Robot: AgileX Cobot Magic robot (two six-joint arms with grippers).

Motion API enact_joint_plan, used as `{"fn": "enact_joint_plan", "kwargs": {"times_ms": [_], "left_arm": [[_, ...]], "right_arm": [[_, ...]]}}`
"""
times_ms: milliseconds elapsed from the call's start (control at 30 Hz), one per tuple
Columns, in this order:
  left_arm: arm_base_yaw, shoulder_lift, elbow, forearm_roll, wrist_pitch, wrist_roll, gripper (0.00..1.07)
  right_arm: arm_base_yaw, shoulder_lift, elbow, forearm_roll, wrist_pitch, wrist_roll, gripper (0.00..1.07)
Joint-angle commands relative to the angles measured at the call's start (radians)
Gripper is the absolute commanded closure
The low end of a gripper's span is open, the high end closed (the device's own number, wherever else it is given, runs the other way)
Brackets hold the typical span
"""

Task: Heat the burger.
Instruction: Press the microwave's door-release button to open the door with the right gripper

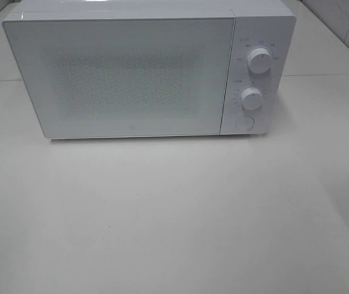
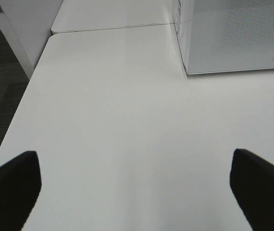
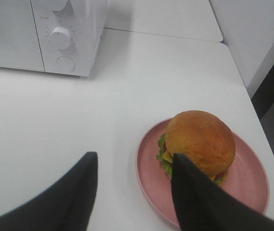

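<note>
Nearest the robot: left pincer is spread wide w/ only bare tabletop between its fingers, gripping nothing. Right pincer has jaws partway apart, bare tabletop showing in the gap, so open and empty as far as I can see. One of its fingers overlaps the plate rim and the burger's near side in the wrist view; can't tell if it touches either.

Next out: the burger sits upright on the pink plate, on the tabletop at the robot's right, near the tabletop's right edge. It is out in front of the microwave and to the right of its control panel, well apart from it. In the high view only a sliver of plate shows at the right border, and no burger.

Farthest: microwave at the back, door shut, and I can't make out the inside through it.

Progress, my read: approx. nil. Burger not yet lifted, door not yet opened. Left to do: open door, put burger in (prob. w/ plate), shut door, set a knob.

Count:
- burger x1
- plate x1
- microwave x1, door x1
- knobs x2: upper, lower
- round button x1
- pincers x2
</note>
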Motion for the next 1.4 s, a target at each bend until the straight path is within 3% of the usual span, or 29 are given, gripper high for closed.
{"fn": "enact_joint_plan", "kwargs": {"times_ms": [33,900,1233,1333,1400], "left_arm": [[-0.008,-0.019,0.003,-0.013,-0.008,-0.002,0.07],[-0.008,-0.019,0.003,-0.013,-0.008,-0.002,0.07],[-0.008,-0.019,0.003,-0.013,-0.008,-0.002,0.07],[-0.008,-0.019,0.003,-0.013,-0.008,-0.001,0.07],[-0.008,-0.019,0.003,-0.013,-0.008,-0.001,0.07]], "right_arm": [[-0.006,-0.026,0.002,-0.003,-0.006,-0.003,0.58],[-0.006,-0.025,-0.012,-0.004,-0.027,-0.014,0.58],[-0.006,0.234,-0.041,-0.027,-0.517,-0.109,0.58],[-0.006,0.392,-0.006,-0.097,-0.799,-0.125,0.58],[-0.006,0.418,0.006,-0.104,-0.857,-0.124,0.58]]}}
